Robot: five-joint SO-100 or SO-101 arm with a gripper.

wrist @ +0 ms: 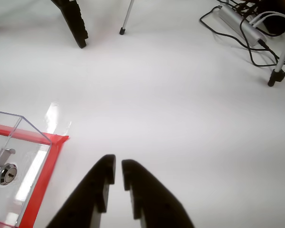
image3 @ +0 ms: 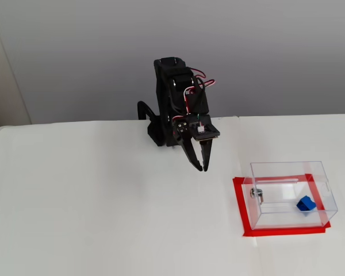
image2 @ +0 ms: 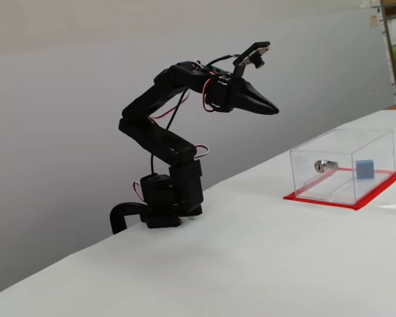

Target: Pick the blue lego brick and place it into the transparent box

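no legible txt, labels, nos. anywhere

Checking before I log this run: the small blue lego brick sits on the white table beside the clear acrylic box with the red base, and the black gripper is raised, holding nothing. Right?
Not quite. The small blue lego brick lies inside the clear acrylic box with the red base, as both fixed views show. The black gripper is indeed raised and holds nothing.

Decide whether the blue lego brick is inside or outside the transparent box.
Inside: both fixed views show the blue lego brick within the walls of the transparent box.
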